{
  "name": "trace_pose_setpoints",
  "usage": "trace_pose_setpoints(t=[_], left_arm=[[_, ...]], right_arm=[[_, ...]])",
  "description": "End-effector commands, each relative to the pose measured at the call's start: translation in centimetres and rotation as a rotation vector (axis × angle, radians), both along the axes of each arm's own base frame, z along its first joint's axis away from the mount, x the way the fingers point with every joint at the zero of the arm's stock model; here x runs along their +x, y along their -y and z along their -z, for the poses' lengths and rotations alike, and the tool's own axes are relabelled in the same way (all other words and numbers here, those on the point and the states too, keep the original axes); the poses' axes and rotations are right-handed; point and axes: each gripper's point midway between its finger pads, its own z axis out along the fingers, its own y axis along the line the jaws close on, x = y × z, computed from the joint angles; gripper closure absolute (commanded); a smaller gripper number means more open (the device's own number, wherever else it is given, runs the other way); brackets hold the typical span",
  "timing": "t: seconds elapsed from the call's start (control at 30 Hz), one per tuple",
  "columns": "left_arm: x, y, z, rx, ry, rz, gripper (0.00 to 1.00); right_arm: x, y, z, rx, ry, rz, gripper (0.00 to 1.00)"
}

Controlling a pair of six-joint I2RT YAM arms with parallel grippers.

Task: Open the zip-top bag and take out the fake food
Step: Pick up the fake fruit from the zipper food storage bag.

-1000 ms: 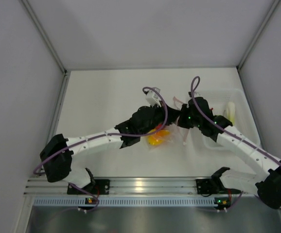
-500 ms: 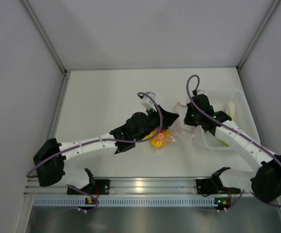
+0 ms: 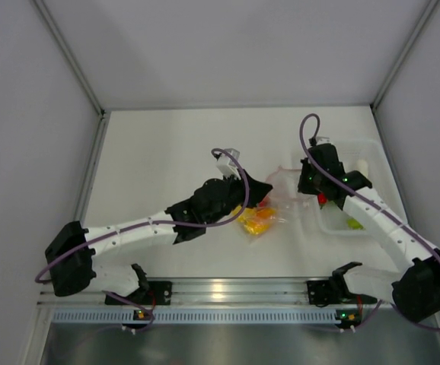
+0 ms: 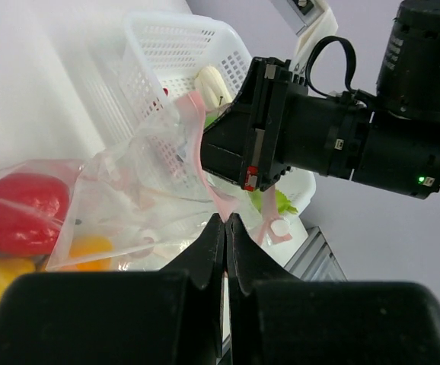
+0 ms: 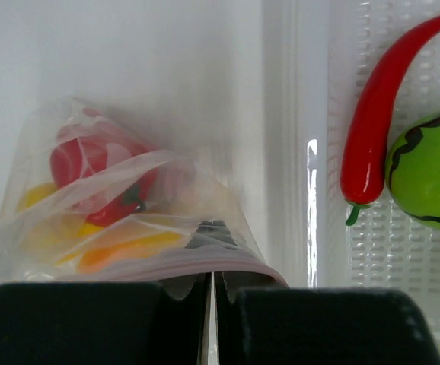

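Clear zip-top bag (image 3: 275,196), mouth toward tray (image 3: 334,228)

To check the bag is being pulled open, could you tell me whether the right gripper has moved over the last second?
Yes. The right gripper, pinching the bag, has shifted right, over the basket's left rim.

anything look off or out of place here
Nothing spilled or damaged. The zip-top bag is stretched askew between the left gripper and right gripper, each shut on its pink zip edge, with the red pepper and yellow pieces inside. The red chili and green ball lie in the tray.
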Motion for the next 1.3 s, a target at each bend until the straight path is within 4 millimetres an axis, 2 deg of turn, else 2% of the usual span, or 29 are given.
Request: trace_pose_setpoints(t=[0.0, 0.17, 0.3, 0.37, 0.5, 0.67, 0.83, 1.07, 1.13, 1.27], left_arm=[[0.8, 0.4, -3.1, -0.075, 0.039, -0.012, 1.00], [1.2, 0.8, -3.4, -0.074, 0.047, -0.017, 1.00], [1.2, 1.3, -3.2, -0.066, 0.046, -0.010, 1.00], [1.2, 1.3, -3.1, -0.067, 0.041, -0.010, 1.00], [1.3, 1.3, -2.6, -0.062, 0.034, -0.015, 1.00], [1.3, 1.0, -2.5, -0.066, 0.027, -0.026, 1.00], [1.1, 0.9, -3.0, -0.085, 0.022, -0.024, 1.00], [0.9, 0.7, -3.4, -0.107, 0.015, -0.022, 1.00], [0.8, 0.8, -3.5, -0.114, 0.012, -0.017, 1.00], [0.5, 1.0, -3.7, -0.129, 0.008, -0.002, 1.00]], right_arm=[[-0.1, -1.9, -3.5, 0.100, 0.045, -0.067, 1.00], [-0.8, -4.3, -4.9, 0.173, 0.046, -0.130, 1.00], [-0.8, -5.3, -5.7, 0.148, 0.054, -0.128, 1.00], [-1.2, -6.2, -5.2, 0.120, 0.026, -0.143, 1.00], [-1.0, -7.2, -5.8, 0.121, 0.040, -0.124, 1.00], [-0.8, -8.5, -7.0, 0.232, 0.096, -0.072, 1.00], [-0.6, -9.5, -5.9, 0.300, 0.122, -0.008, 1.00], [-0.3, -9.3, -4.4, 0.327, 0.153, 0.072, 1.00], [-0.1, -9.4, -4.5, 0.356, 0.171, 0.095, 1.00], [0.1, -9.4, -3.2, 0.360, 0.170, 0.121, 1.00]])
